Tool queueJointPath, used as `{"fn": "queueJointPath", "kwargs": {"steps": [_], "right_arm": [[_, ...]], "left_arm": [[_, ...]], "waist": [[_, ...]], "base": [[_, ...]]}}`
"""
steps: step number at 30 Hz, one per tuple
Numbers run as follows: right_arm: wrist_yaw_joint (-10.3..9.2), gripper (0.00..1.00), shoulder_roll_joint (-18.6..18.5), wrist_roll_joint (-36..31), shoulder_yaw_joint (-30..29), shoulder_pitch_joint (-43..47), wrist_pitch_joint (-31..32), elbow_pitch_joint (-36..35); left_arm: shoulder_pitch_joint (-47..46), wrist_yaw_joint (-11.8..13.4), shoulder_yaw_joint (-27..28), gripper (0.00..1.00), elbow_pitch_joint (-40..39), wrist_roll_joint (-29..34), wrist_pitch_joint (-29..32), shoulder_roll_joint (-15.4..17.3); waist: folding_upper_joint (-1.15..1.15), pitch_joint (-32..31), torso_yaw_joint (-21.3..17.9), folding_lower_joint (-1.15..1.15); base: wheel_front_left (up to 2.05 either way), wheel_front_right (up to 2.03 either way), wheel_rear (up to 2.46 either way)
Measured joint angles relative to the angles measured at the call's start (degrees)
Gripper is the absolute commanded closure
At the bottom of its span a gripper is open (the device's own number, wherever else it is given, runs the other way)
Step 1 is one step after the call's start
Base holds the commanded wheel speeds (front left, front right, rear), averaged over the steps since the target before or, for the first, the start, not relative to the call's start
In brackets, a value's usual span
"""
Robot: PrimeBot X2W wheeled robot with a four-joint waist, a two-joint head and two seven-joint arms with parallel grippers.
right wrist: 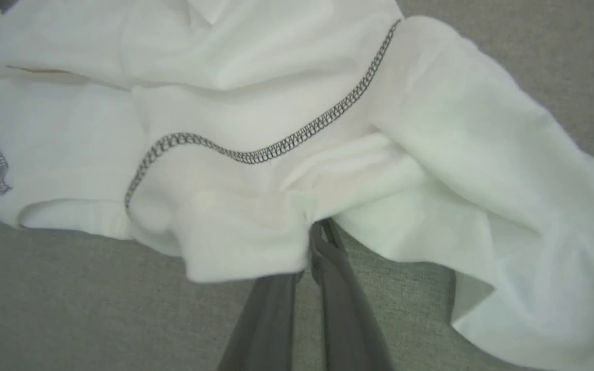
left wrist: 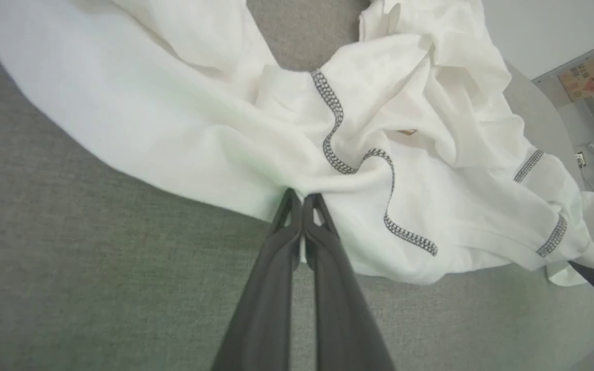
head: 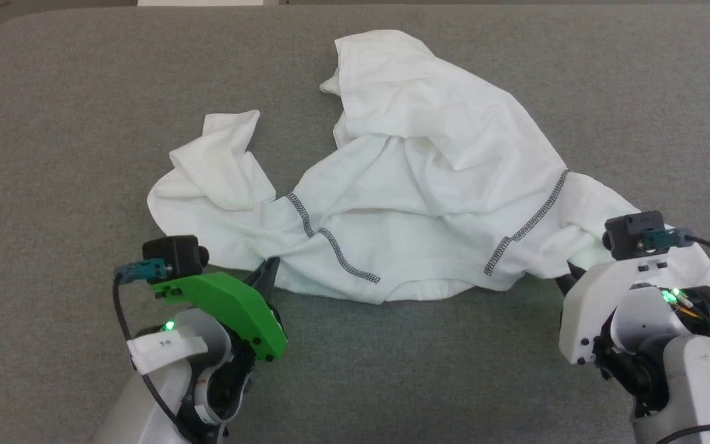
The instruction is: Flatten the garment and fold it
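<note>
On grey felt point(head: 53, 154), rumpled white garment point(head: 416, 179) pinched by left hand point(left wrist: 303, 198), right hand point(right wrist: 323, 226)

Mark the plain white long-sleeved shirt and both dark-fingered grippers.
White long-sleeved shirt point(head: 429, 185): head view, crumpled middle.
Left gripper point(left wrist: 303, 200): left wrist view, between closed fingertips.
Right gripper point(right wrist: 323, 229): right wrist view, between closed fingertips.

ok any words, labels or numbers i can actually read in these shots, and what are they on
No text here can be read.
Small white tag on the left arm: faint dark marks, too small to read.
Orange printed board at the far edge of the left wrist view: has lettering, too blurred to read.
Plain white long-sleeved shirt: no print or lettering visible, only grey-black stitching.
</note>
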Motion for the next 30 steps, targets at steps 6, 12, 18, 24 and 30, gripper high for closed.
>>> {"fn": "queueJointPath", "kwargs": {"steps": [6,12,18,24,30], "right_arm": [[0.00,1.00,-3.5,13.3,-1.9,-2.8,3.9,-10.6],[0.00,1.00,-7.4,19.3,-6.4,-11.9,10.0,-17.4],[0.00,1.00,-9.4,21.8,-8.8,-25.4,15.7,-15.0],[0.00,1.00,-8.8,20.2,-8.3,-40.1,16.9,-6.6],[0.01,1.00,-7.6,14.4,-6.8,-55.1,11.2,3.0]], "left_arm": [[-6.7,-3.9,5.2,1.00,-4.9,-2.8,-3.2,0.5],[-18.2,-4.9,8.2,1.00,-5.7,-3.4,-2.3,2.3],[-32.5,-5.4,9.6,1.00,1.2,-3.2,-0.3,3.3],[-46.1,-5.6,8.9,1.00,12.7,0.0,0.2,4.4],[-59.7,-5.8,8.2,1.00,23.9,4.1,-2.3,5.0]], "waist": [[0.00,-2.1,-0.3,0.00],[0.00,-3.9,-0.5,0.00],[0.00,-3.6,-0.8,0.00],[0.00,-1.0,-1.2,0.00],[0.00,3.3,-1.7,0.01]], "base": [[0.00,0.00,0.00],[0.00,0.00,0.00],[0.00,0.00,0.00],[0.00,0.00,0.00],[0.00,0.00,0.00]]}}
